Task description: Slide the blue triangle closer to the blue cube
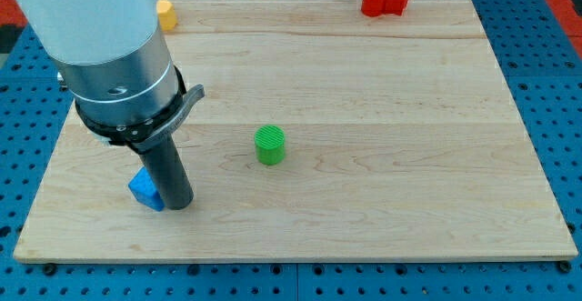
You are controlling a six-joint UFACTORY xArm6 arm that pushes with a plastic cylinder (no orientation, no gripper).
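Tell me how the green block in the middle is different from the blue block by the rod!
The green cylinder stands alone near the middle of the board, while the blue block sits near the view's bottom left. The green cylinder shows fully and looks round; the blue block is partly hidden behind the rod, so its shape is unclear. My tip is right beside the blue block, far from the green cylinder. Both rest on the wooden board.
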